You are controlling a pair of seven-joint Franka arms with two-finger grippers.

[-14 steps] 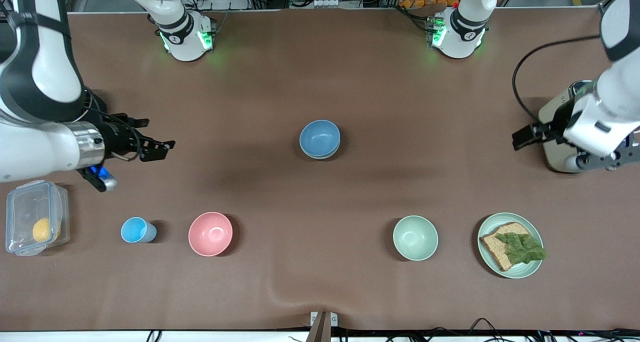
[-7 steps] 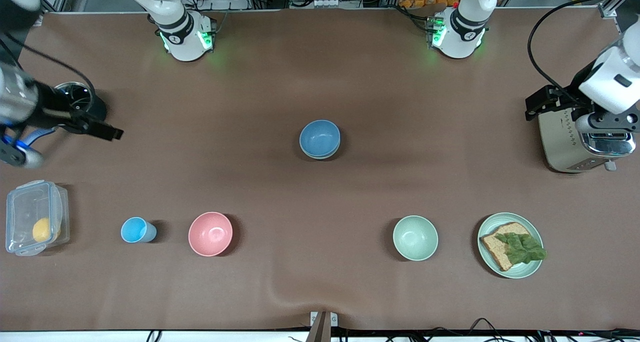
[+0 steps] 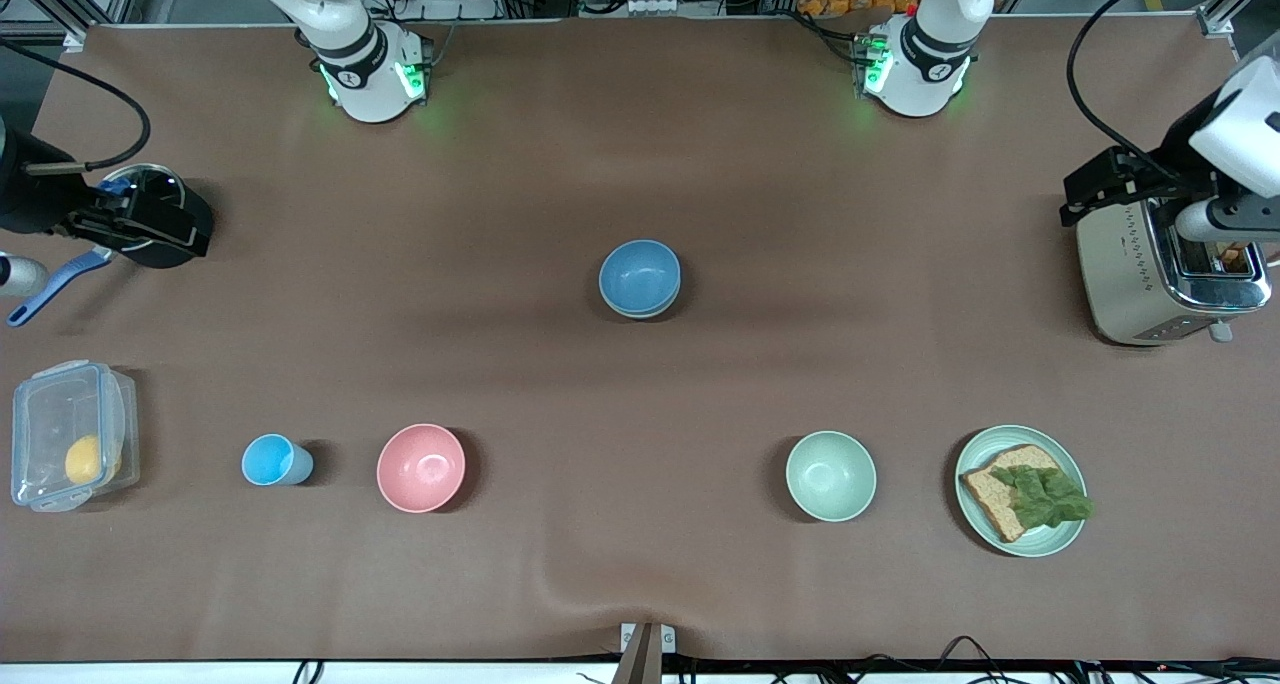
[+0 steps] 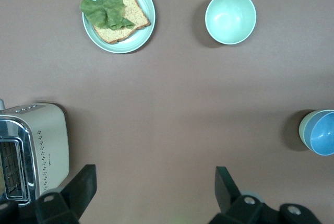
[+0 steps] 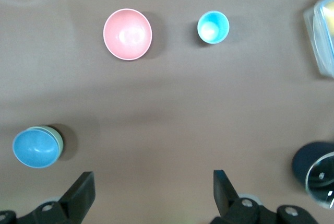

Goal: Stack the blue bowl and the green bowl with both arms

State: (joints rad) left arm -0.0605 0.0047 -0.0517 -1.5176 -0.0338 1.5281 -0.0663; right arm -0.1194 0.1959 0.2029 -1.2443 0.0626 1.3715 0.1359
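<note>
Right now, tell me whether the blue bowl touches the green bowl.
Touching. In the right wrist view the blue bowl sits nested inside the green bowl, whose rim peeks out beside it.

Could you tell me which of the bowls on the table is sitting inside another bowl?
The blue bowl at mid-table, nested in the green bowl; the pink bowl and the other green bowl stand alone.

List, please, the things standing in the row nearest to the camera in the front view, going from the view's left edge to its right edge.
Clear lidded box → light-blue cup → pink bowl → mint-green bowl → green plate with bread and lettuce.
</note>
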